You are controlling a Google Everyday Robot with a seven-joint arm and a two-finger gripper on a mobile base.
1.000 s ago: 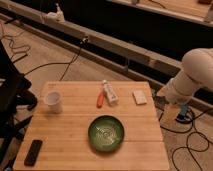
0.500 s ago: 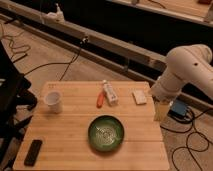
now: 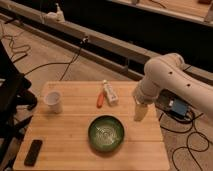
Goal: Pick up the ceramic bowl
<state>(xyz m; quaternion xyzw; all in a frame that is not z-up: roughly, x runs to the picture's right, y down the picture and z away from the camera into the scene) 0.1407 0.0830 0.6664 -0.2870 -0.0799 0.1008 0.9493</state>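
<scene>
Ceramic bowl rests on table; claw hangs apart, near the edge, state indiscernible.

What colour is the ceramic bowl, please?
The ceramic bowl is glossy dark green with a pale centre pattern, clearest in the camera view; the hand hangs to its right.

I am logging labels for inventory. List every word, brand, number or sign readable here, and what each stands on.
No text can be read in this view.
Flat white packet beside the orange stick: print, if any, unreadable.
Glossy dark-green ceramic bowl: pale centre pattern, no letters.
Small white cup, flat black handset, blue box on the floor: no legible marks.
Pale gripper over the wooden table's right edge: no legible marking.
</scene>
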